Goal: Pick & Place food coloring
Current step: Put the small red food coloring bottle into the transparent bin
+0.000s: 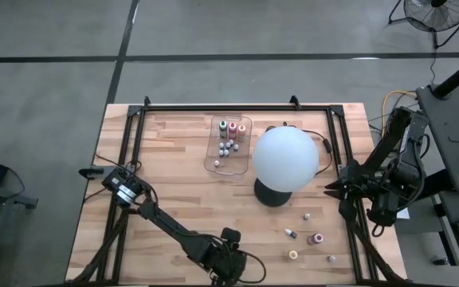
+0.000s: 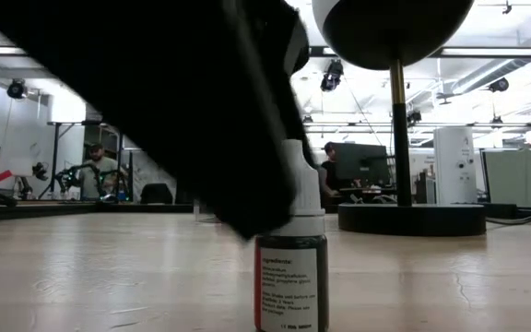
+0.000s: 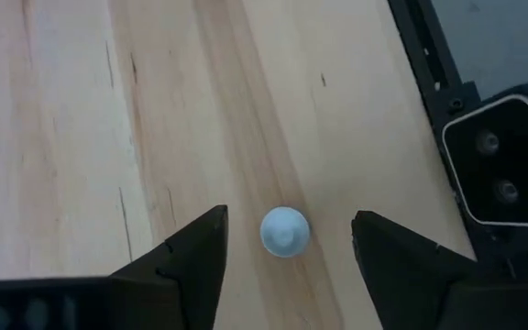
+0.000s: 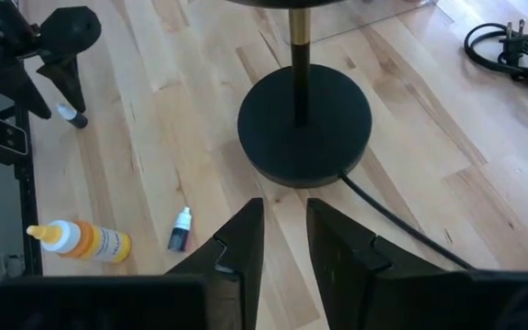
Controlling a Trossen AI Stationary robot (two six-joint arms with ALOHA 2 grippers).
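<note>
One food coloring bottle (image 2: pixel 290 277), dark with a white cap (image 3: pixel 285 231), stands upright on its base on the wooden table near its near edge. My left gripper (image 3: pixel 289 218) hangs over it, slanting down, open, with one finger on each side of the cap and a gap on both sides. Several more food coloring bottles sit in the clear tray (image 1: pixel 216 162) at the far middle, and others are loose at the near right (image 1: pixel 317 238). My right gripper (image 4: pixel 285 240) waits shut at the table's right edge, holding nothing.
A white globe lamp (image 1: pixel 285 158) on a black round base (image 4: pixel 303 119) stands right of the middle, its cable (image 4: pixel 511 50) trailing behind. A yellow bottle (image 4: pixel 81 241) stands and a small dark one (image 4: pixel 181 229) lies near the right gripper. The black frame (image 3: pixel 429 64) borders the near edge.
</note>
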